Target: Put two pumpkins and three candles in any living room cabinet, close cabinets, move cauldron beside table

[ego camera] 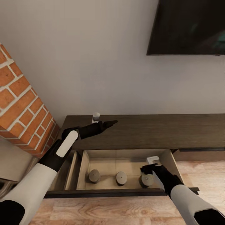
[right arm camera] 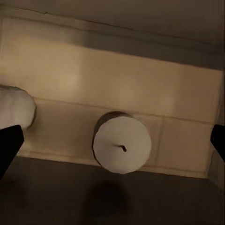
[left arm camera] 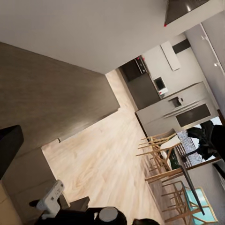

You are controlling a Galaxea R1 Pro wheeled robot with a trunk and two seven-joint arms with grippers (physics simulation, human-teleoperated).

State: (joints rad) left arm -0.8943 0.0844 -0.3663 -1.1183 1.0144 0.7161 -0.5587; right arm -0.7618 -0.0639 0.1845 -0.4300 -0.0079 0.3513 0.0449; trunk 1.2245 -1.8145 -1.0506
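Note:
The cabinet [ego camera: 156,131] is a long, low dark-brown unit against the wall, with one drawer [ego camera: 83,165] pulled out towards me. Three candles stand in a row on its tan floor: left [ego camera: 94,176], middle [ego camera: 121,178] and right [ego camera: 146,180]. My right gripper [ego camera: 150,170] hangs open directly over the right candle [right arm camera: 123,145], one fingertip [right arm camera: 9,145] on each side, well apart from it. The middle candle [right arm camera: 16,110] shows beside it. My left gripper [ego camera: 109,122] is held open above the cabinet top, holding nothing.
A brick fireplace column [ego camera: 22,106] stands at the cabinet's left end. A dark TV [ego camera: 187,28] hangs on the wall above. A second drawer [ego camera: 70,170] beside the first sits partly out under my left arm. Wood floor [left arm camera: 103,159] runs to a distant kitchen with chairs [left arm camera: 164,159].

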